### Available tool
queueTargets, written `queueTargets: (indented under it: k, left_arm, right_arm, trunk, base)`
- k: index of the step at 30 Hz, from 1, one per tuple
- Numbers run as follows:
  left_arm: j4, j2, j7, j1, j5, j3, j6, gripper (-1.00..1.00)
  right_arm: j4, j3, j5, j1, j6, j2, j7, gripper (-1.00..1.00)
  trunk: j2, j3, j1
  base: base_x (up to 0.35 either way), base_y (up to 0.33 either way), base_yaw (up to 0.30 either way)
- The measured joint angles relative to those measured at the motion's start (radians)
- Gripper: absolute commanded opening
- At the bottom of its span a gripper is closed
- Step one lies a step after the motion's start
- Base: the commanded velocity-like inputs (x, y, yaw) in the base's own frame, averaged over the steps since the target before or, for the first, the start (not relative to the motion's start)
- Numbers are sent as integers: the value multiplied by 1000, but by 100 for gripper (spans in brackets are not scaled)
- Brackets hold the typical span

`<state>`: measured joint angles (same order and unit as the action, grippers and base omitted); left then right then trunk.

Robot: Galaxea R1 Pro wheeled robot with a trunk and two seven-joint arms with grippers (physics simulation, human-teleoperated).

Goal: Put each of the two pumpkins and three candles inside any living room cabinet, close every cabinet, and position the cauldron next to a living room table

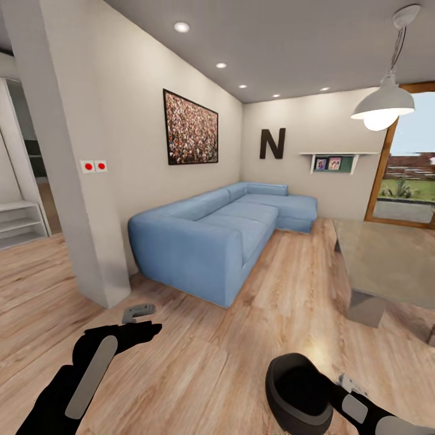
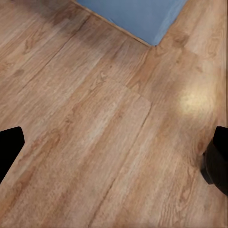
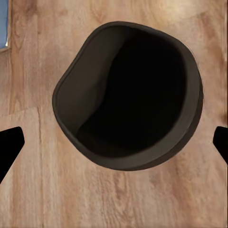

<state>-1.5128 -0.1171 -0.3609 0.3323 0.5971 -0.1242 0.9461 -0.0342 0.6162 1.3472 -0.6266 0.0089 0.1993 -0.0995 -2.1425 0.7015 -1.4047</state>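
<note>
Wooden floor [image 1: 229,350]; cauldron [image 1: 296,393] beneath right end effector [image 3: 114,137].

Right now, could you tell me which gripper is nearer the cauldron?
Right. The right gripper hangs directly above the cauldron, fingers spread. The left gripper is off to its side, over bare floor.

Sky-blue sofa [image 1: 223,235], warm tan wood-grain floor [image 1: 241,338] beneath it, black cauldron [image 3: 128,95] with darker interior, speckled multicoloured picture [image 1: 191,128] above the sofa, dark brown letter N [image 1: 272,144], grey table [image 1: 386,260], white lamp [image 1: 383,106].
</note>
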Motion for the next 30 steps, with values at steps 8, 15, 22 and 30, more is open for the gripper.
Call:
queueTargets:
  k: [8,15,22,30]
  left_arm:
    - [0,0,0,0,0,0,0,100]
    - [0,0,0,0,0,0,0,100]
    - [0,0,0,0,0,0,0,100]
    - [0,0,0,0,0,0,0,100]
  right_arm:
    - [0,0,0,0,0,0,0,100]
    - [0,0,0,0,1,0,0,100]
    - [0,0,0,0,2,0,0,100]
    - [0,0,0,0,2,0,0,100]
  trunk:
    - [0,-7,0]
    - [0,-13,0]
    - [0,-19,0]
    - [0,-26,0]
  base:
    - [0,0,-267]
    - [38,0,-267]
    - [102,-8,-267]
    - [144,-88,-267]
